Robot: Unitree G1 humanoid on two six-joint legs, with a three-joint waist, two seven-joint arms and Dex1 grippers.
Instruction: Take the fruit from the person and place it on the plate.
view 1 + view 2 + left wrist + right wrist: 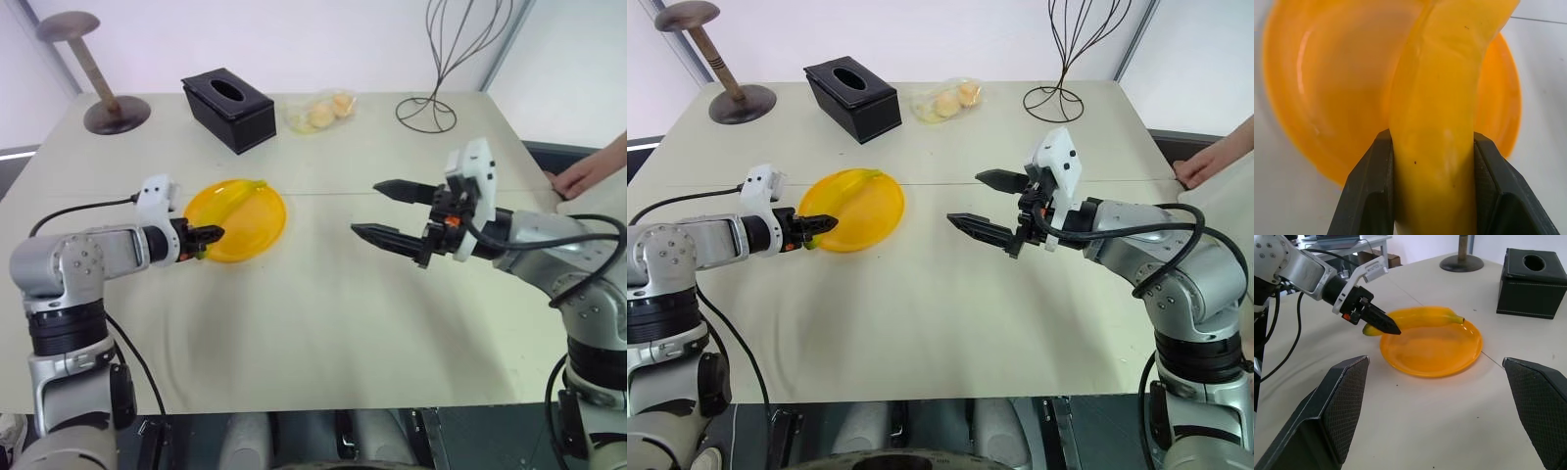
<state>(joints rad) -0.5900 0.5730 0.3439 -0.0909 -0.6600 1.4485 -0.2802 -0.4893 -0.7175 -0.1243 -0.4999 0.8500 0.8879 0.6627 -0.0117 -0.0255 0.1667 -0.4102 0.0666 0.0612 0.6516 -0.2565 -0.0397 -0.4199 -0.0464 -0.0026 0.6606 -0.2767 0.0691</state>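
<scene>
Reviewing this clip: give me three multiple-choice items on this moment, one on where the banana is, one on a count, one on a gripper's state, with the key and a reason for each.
1. Where does the banana lie?
A. across the plate, one end between the left gripper's fingers
B. inside the black box
C. in the person's hand

2. How many items stand along the table's far side, beyond the plate?
A. two
B. four
C. six

3. How do the right gripper's fingers stand?
A. shut on the banana
B. shut on nothing
C. wide apart, empty

Key:
1 A: the left wrist view shows the left gripper with a finger on either side of the fruit, over the plate.
2 B: wooden stand, black box, bagged fruits, wire stand.
3 C: the right gripper hangs over bare table with a clear gap between its fingers.
</scene>
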